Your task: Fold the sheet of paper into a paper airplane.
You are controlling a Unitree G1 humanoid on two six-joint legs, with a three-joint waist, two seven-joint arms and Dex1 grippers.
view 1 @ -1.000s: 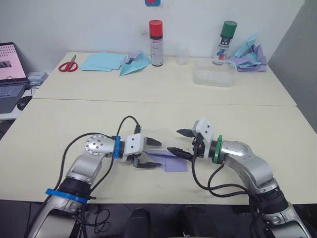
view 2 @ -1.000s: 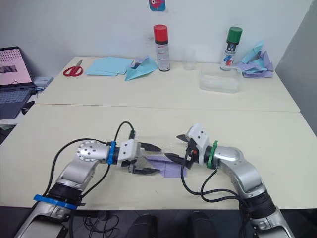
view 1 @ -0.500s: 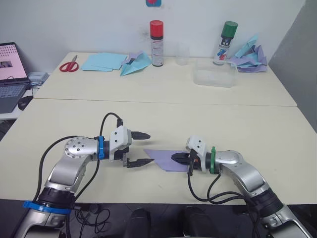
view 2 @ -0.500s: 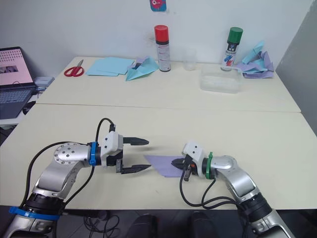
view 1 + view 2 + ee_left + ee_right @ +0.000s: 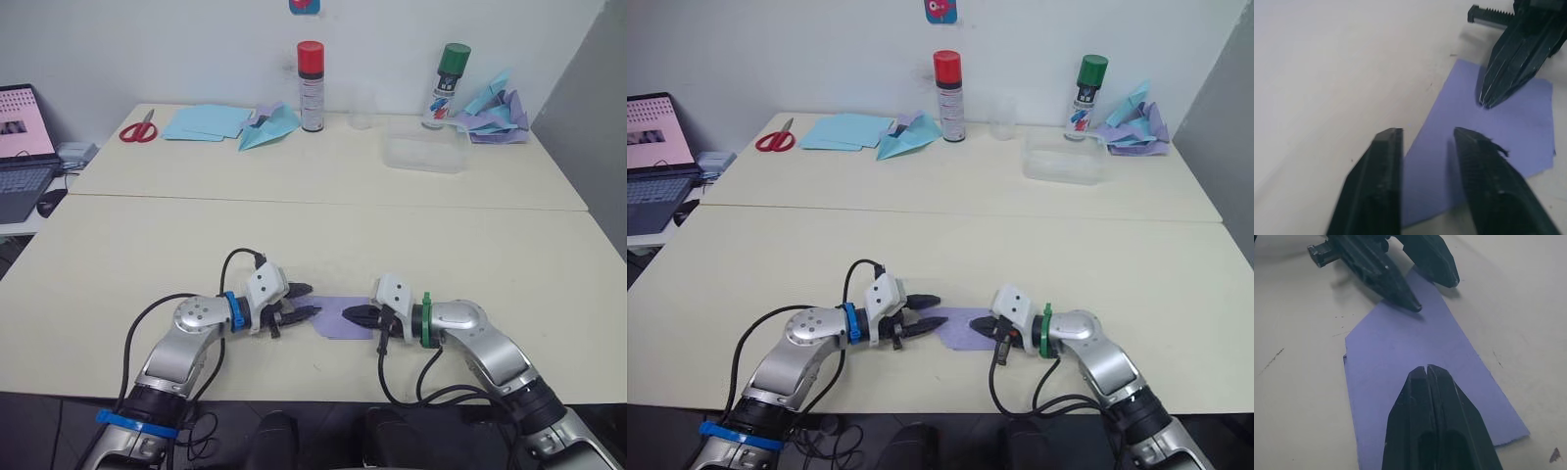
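Pinning the partly folded lavender-purple paper sheet (image 5: 343,316) under our closed right gripper (image 5: 1428,373), our open left gripper (image 5: 1436,147) straddles its near point; wings remain unfolded.

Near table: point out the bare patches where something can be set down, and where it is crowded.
Bare: the broad strip between the seam and both grippers, plus the front corners outside each arm. Crowded: the front centre, where the left gripper and right gripper meet over the sheet of paper, and the far table's back edge by the red-capped spray can.
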